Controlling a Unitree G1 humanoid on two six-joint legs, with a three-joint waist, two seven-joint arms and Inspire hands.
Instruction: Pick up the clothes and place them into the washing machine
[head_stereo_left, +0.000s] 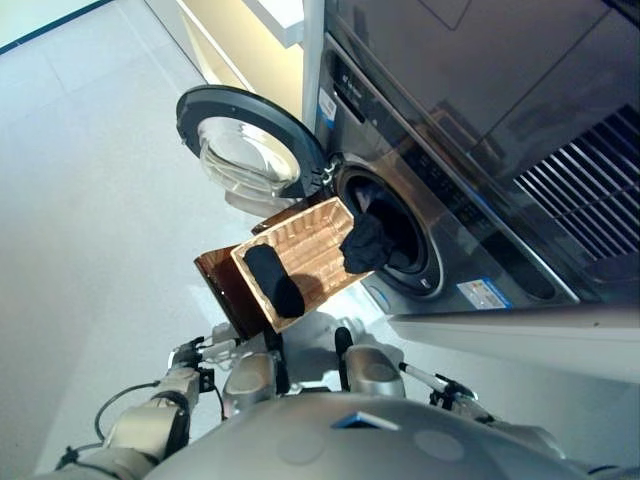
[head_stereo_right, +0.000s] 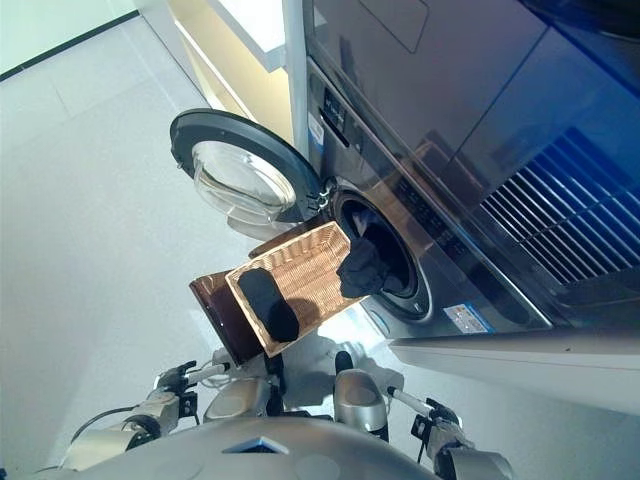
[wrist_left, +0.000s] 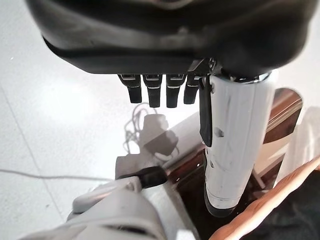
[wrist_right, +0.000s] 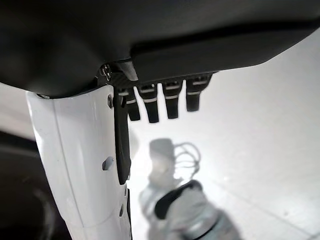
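The washing machine (head_stereo_left: 470, 200) stands at about two o'clock in the head views, its round door (head_stereo_left: 245, 150) swung wide open toward eleven o'clock, the glass bowl of the door facing outward; the drum opening (head_stereo_left: 395, 225) sits just right of the door hinge, dark inside. A wicker basket (head_stereo_left: 305, 255) rests on a dark brown stand (head_stereo_left: 222, 285) directly in front of the machine, near the centre of the view, its far end touching or nearly touching the rim of the opening. One dark garment (head_stereo_left: 273, 280) lies inside the basket toward its seven o'clock end; a second dark garment (head_stereo_left: 368, 245) hangs at three o'clock of the basket, draped over the lip of the drum opening, part in the machine and part over the basket's edge.

The left hand (wrist_left: 155, 90) shows in its own wrist view with fingers straight and side by side, the white-covered thumb (wrist_left: 235, 145) standing apart, holding nothing; the basket rim and stand show past the thumb. The right hand (wrist_right: 165, 102) likewise has its fingers extended and relaxed, thumb (wrist_right: 80, 165) apart, nothing in it, over pale floor (head_stereo_left: 90, 220). Both hands hang low at about six o'clock, well apart from the clothes.
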